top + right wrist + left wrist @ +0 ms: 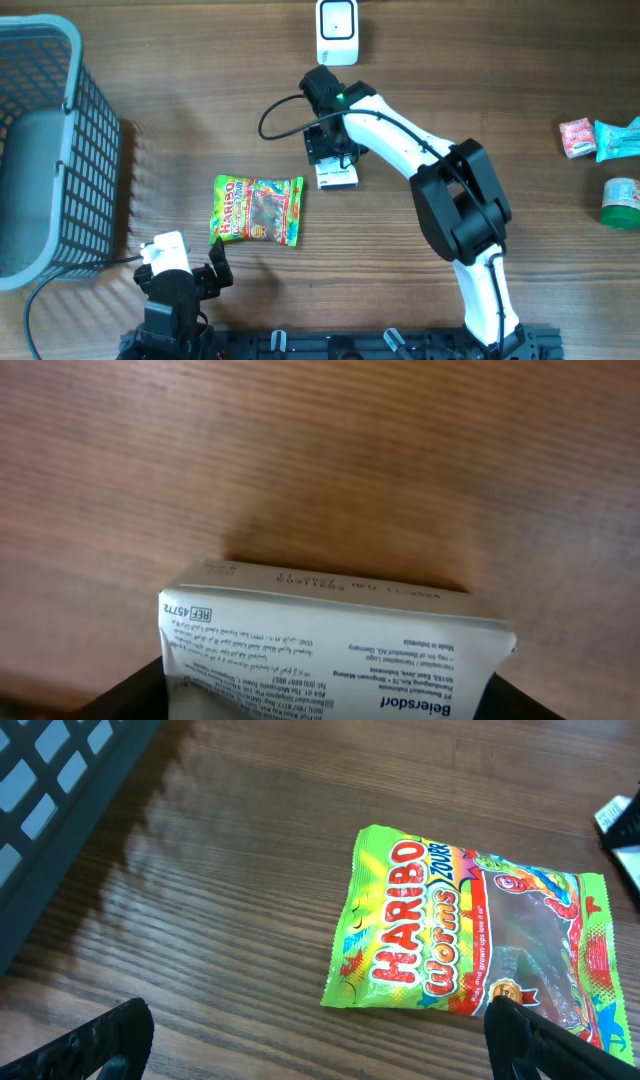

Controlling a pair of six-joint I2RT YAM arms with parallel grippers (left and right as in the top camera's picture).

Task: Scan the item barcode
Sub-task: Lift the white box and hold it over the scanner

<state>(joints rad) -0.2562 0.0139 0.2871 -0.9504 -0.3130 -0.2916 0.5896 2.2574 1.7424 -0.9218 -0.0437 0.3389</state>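
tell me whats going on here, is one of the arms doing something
The right arm is bent down over a small white box on the table, just below the white scanner. Its jaws sit on either side of the box, but it is unclear whether they grip it yet. The left arm waits with open jaws near the Haribo bag.

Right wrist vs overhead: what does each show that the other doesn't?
Only right wrist: print on the white box, readable upside down: Beiersdorf, REF 45772. Only overhead: the scanner just beyond the arm, the Haribo bag, the basket. Both: that box lying on the wooden table between the fingers of the right gripper; whether they press it yet is unclear.
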